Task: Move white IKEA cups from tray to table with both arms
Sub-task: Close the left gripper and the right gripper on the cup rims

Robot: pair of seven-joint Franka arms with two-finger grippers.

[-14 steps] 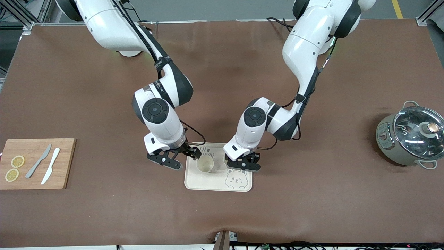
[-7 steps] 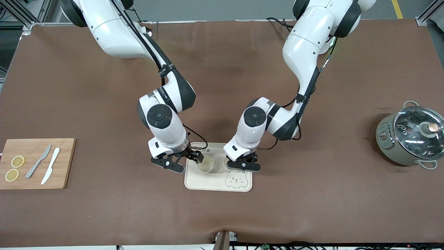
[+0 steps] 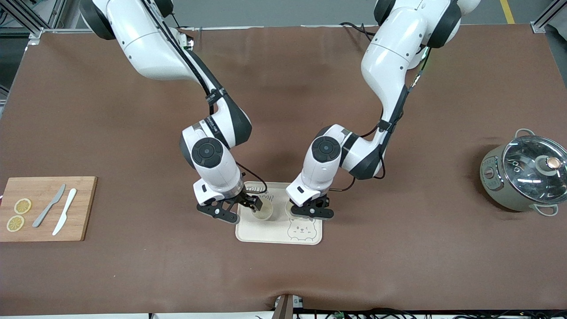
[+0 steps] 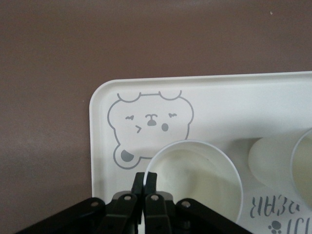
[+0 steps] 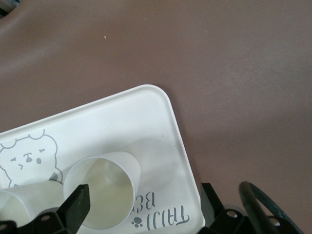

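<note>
Two white IKEA cups stand side by side on the cream bear-printed tray (image 3: 254, 234). My left gripper (image 3: 311, 212) is down on the cup (image 3: 290, 208) nearer the left arm's end. In the left wrist view this gripper (image 4: 145, 178) is shut on that cup's (image 4: 195, 180) rim, one finger inside and one outside. The other cup (image 3: 263, 213) stands free beside it. My right gripper (image 3: 238, 209) hangs open by this cup. In the right wrist view one of its fingers (image 5: 78, 207) is over the cup's (image 5: 102, 195) rim and the other is over the tray's edge (image 5: 183, 146).
A wooden cutting board (image 3: 82, 208) with two lemon slices (image 3: 22, 206) and two knives (image 3: 49, 206) lies at the right arm's end. A grey pot with a glass lid (image 3: 525, 173) stands at the left arm's end. Brown table surface surrounds the tray.
The left gripper has shut on its cup's rim. The right gripper has come down to the free cup, staying open.
</note>
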